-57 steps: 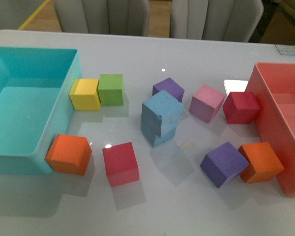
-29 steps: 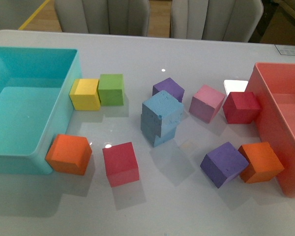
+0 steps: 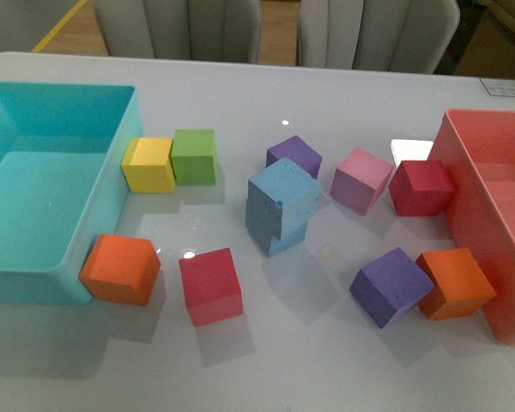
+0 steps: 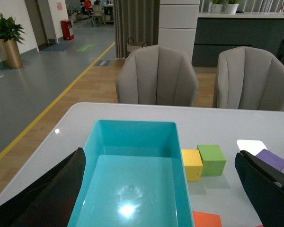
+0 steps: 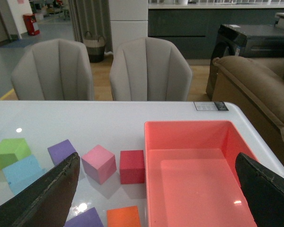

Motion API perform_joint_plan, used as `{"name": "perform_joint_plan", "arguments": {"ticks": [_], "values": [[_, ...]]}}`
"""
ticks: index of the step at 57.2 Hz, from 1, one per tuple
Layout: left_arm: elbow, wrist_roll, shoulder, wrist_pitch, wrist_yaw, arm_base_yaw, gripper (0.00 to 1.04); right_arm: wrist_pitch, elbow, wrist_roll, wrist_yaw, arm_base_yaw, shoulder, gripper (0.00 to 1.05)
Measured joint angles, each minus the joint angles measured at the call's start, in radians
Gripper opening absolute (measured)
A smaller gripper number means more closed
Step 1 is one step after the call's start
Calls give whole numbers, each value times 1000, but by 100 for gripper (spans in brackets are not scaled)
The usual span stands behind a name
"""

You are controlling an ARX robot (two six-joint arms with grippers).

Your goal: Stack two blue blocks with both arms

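Observation:
Two blue blocks stand stacked at the table's middle in the front view: the upper block (image 3: 283,192) sits turned and shifted a bit to the right on the lower block (image 3: 273,232). Neither arm shows in the front view. My left gripper (image 4: 160,158) is open, high over the turquoise bin (image 4: 132,130), nothing between its fingers (image 4: 61,189). My right gripper (image 5: 157,160) is open above the pink bin (image 5: 189,126), also holding nothing. The right wrist view shows the upper blue block (image 5: 22,171) near one finger (image 5: 52,194).
Around the stack lie yellow (image 3: 148,164), green (image 3: 194,155), orange (image 3: 119,269), red (image 3: 210,285), purple (image 3: 293,155), pink (image 3: 361,179), dark red (image 3: 421,187), purple (image 3: 392,287) and orange (image 3: 454,282) cubes. The turquoise bin (image 3: 112,206) stands left, the pink bin (image 3: 463,184) right. Chairs (image 3: 180,26) stand behind the table.

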Motion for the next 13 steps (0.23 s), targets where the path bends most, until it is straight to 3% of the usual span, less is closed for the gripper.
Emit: {"name": "perform_joint_plan", "arguments": {"ticks": [13], "values": [[0, 0, 0, 0, 0, 0, 96, 0, 0, 0, 0, 0, 0, 96]]}}
